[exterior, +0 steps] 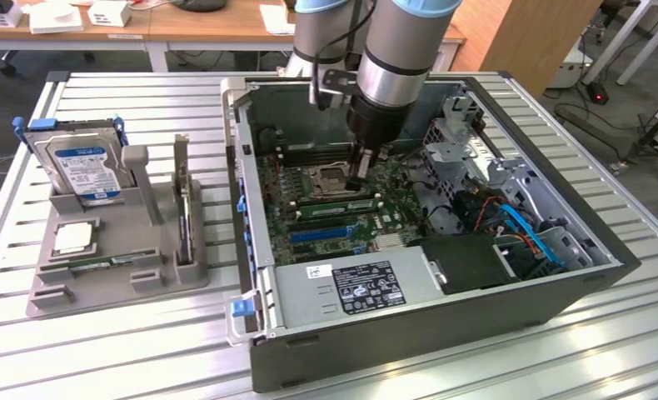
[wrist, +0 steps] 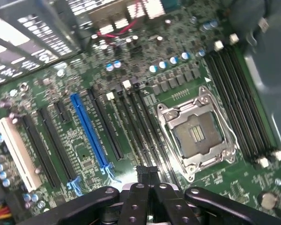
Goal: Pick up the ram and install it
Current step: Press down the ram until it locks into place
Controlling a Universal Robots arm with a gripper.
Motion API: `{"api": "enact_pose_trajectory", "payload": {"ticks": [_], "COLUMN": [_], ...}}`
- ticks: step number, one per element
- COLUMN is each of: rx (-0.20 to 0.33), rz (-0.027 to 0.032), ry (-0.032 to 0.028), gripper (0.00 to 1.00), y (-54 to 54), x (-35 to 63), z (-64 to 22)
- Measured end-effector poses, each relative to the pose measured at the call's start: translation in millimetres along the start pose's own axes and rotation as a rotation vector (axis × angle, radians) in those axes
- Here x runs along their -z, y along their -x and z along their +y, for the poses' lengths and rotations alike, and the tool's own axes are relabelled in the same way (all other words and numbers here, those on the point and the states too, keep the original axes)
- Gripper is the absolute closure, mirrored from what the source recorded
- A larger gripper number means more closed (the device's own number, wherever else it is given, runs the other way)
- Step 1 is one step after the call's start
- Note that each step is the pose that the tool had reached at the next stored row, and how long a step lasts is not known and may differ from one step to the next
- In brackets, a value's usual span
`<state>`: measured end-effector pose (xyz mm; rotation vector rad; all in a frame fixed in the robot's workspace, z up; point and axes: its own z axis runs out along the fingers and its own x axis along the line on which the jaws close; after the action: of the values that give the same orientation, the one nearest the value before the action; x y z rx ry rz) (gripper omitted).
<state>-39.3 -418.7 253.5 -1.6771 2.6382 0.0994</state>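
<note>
My jaws, shut tight w/ nothing visibly held, hover above the ram [exterior: 341,202] slots beside the processor socket [wrist: 196,133] — seating step, I reckon.

Bright, even light — wrist view's edges blurred.

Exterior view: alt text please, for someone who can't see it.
A robot arm reaches into an open computer case, its shut claw beside the empty processor socket on the motherboard. On the view's left, a grey holder carries a hard drive.
</note>
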Motion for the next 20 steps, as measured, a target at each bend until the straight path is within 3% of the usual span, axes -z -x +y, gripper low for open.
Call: {"api": "enact_pose_trajectory", "payload": {"ticks": [20], "rx": [-0.338], "rz": [-0.0157], "ry": [-0.0155], "gripper": [0.91], "y": [0.0], "x": [-0.2], "z": [0.0]}}
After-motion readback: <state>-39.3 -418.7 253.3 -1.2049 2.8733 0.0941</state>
